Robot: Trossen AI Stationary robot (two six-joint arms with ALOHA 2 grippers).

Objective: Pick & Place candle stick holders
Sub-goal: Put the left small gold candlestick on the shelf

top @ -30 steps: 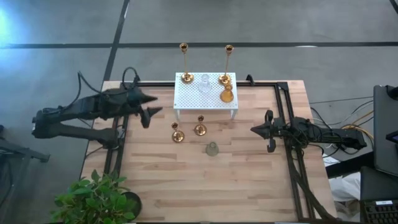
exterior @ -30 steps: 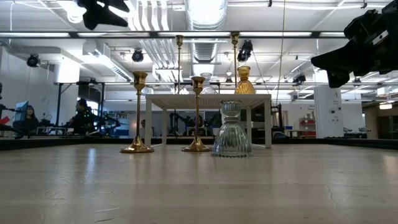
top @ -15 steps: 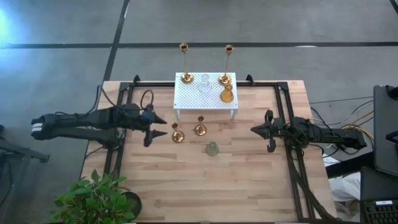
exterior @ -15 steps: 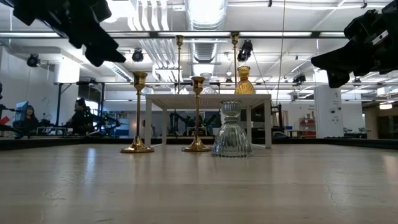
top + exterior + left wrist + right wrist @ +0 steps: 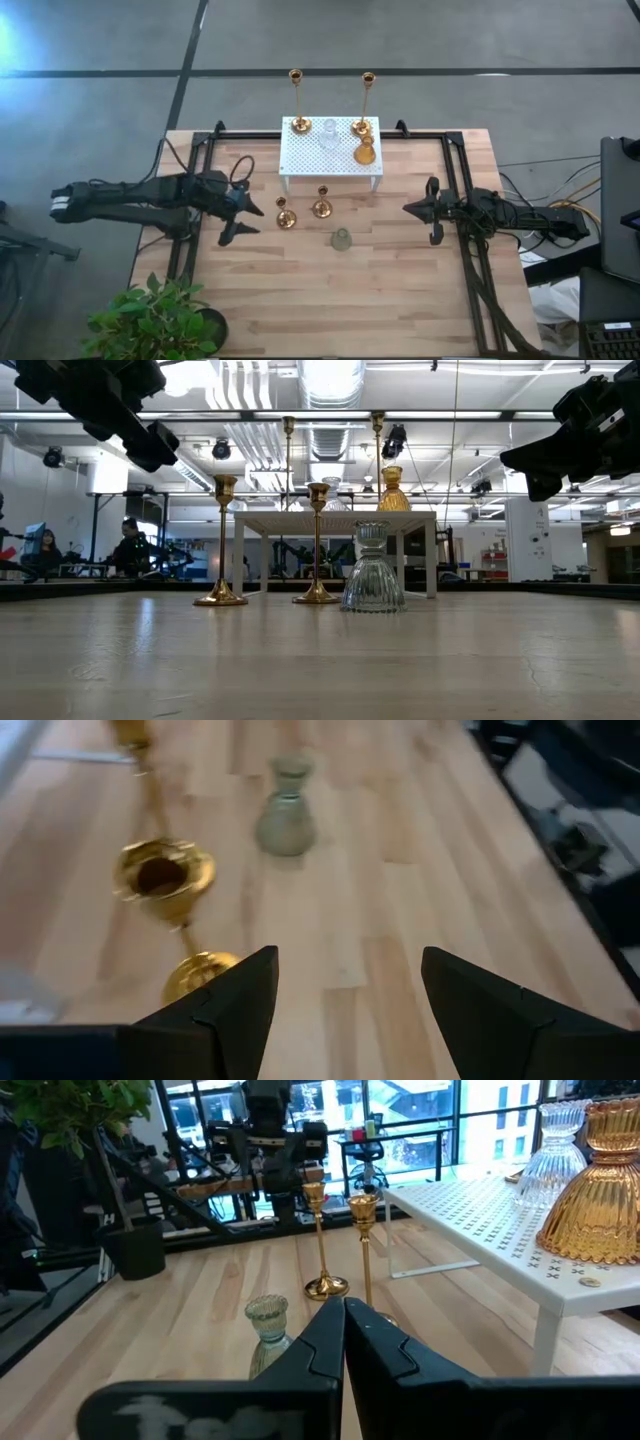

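Two dark, near-black arms, slim jointed links, matte finish. Left arm (image 5: 140,195) carries a pale band near its base end and loose black cable loops along its links; right arm (image 5: 510,215) has cables bunched near its base. Fingers (image 5: 230,1005) wedge-shaped, tapering, angular black.

Overhead and table-level views share the white stand (image 5: 330,150); wrist views face inward.

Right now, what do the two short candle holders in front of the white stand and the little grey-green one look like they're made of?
The two short candle holders look like polished brass or brass-plated metal: golden with bright reflections. The grey-green holder looks like ribbed, translucent glass, since light passes through it. The white stand appears to be perforated painted metal, though its material is less certain.
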